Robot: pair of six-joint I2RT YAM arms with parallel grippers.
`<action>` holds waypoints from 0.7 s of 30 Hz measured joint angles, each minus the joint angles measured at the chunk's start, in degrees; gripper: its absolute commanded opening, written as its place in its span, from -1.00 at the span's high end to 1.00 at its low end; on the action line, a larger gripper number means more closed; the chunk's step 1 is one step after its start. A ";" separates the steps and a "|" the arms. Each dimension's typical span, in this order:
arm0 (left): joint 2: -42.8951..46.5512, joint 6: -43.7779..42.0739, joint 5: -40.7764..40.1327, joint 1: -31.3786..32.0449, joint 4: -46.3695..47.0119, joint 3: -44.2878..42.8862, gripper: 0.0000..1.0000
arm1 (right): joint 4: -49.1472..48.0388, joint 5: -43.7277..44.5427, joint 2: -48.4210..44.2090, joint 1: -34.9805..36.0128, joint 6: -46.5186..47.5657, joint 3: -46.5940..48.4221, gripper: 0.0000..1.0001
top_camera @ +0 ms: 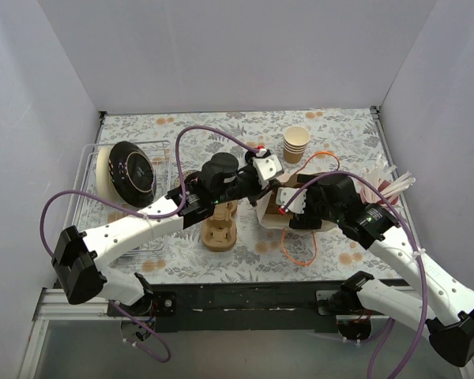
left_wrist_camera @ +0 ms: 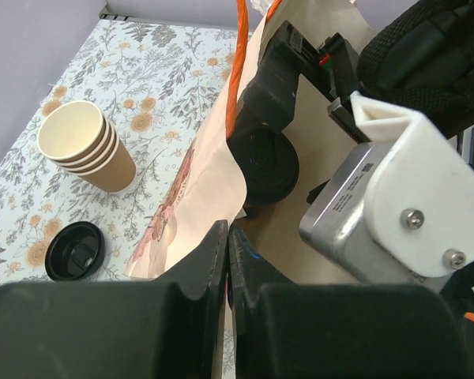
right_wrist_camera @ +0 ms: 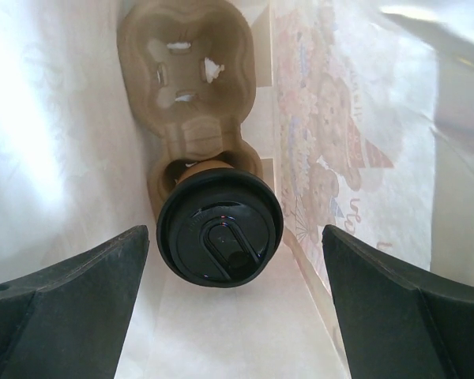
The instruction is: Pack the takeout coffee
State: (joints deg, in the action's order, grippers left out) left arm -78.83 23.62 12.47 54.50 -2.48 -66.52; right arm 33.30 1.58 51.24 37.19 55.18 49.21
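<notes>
already inside, the coffee cup [right_wrist_camera: 220,237] sits deep in the paper bag [right_wrist_camera: 340,142], its black lid [right_wrist_camera: 221,207] turned toward the bag's mouth and its tan body apparently seated in the near socket of the pulp carrier [right_wrist_camera: 189,47].

it is probably light unless full. the paper wall is thin and would dent under a hard squeeze. the plastic lid is smooth and only pressed on, so lifting by it could pop it loose and spill. the better hold is around the cup wall just under the lid's rim, with gentle pressure, or on the stiffer carrier instead.

the right gripper [right_wrist_camera: 235,229] is reached into the bag with its fingers spread wide on either side of the cup, touching nothing.

the left gripper [left_wrist_camera: 227,237] is fully closed and appears to pinch the bag's paper edge, holding the mouth open.

outside on the floral table [left_wrist_camera: 142,63] stand a stack of lidless cups [left_wrist_camera: 83,146] and a spare lid [left_wrist_camera: 75,251].
</notes>
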 measured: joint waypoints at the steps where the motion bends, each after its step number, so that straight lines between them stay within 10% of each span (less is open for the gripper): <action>1: -0.07 0.33 0.11 -0.11 -0.04 -0.07 1.00 | -0.02 -0.13 -0.17 -0.02 -0.42 0.07 -0.97; 21: -1.44 6.95 3.30 -4.15 -0.17 -1.44 1.00 | -7.19 -0.24 -1.77 -0.96 -10.01 1.38 -0.97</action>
State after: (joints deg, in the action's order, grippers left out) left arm -80.27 30.57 15.77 50.35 -2.66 -67.96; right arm 26.11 1.34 49.47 36.23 45.17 50.59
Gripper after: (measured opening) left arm 0.010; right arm 0.984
